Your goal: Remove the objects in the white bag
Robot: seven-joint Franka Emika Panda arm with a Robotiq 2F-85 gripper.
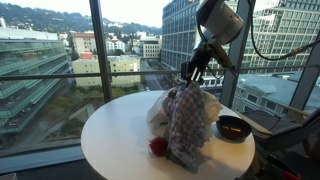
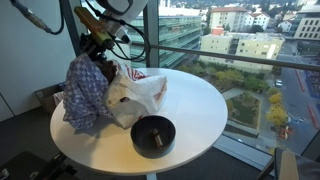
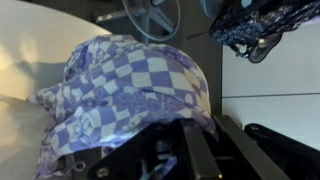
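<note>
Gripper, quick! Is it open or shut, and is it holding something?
Gripper: jaws closed on the checked cloth, which hangs from it.

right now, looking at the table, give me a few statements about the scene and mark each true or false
1. The gripper is shut on the checkered cloth. True.
2. The black bowl sits inside the white bag. False: it stands on the table beside the bag.
3. The table is round and white. True.
4. The small red object lies in the bowl. False: it lies on the table by the cloth's lower end, on the side away from the bowl.
</note>
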